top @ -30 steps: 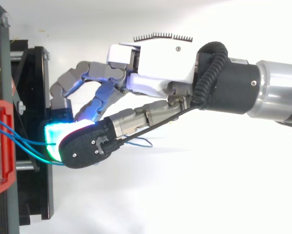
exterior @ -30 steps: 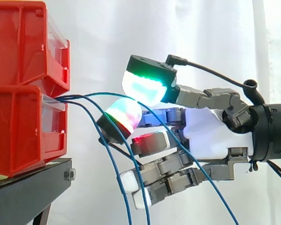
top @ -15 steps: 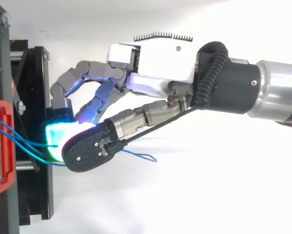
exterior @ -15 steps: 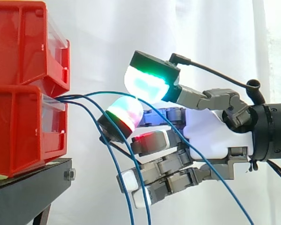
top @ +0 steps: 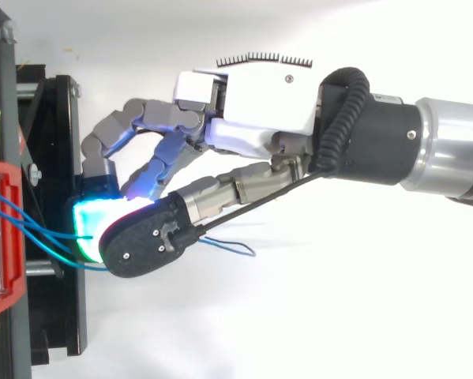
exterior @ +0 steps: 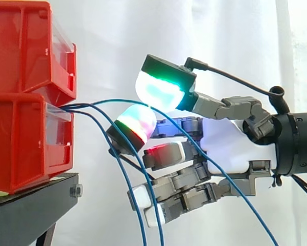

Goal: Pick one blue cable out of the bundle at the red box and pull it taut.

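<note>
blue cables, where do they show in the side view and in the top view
Side view: blue cables fan from the red bins at centre left, toward the robot hand.
Top view: at the left edge, running right to the robot hand.
Shared landmark: the red bins.

**Bins at frame left, hand at frame right, cables strung between**

Side view: the upper bin sits on the lower bin at the left edge. Both rest on a stand in the lower left corner, with the curtain behind. The hand reaches from the right edge to mid-frame. The cables leave the lower bin's front and drop to the bottom edge. The uppermost cable arcs right, passes between two fingertips closed on it, then falls toward the lower right.
</note>
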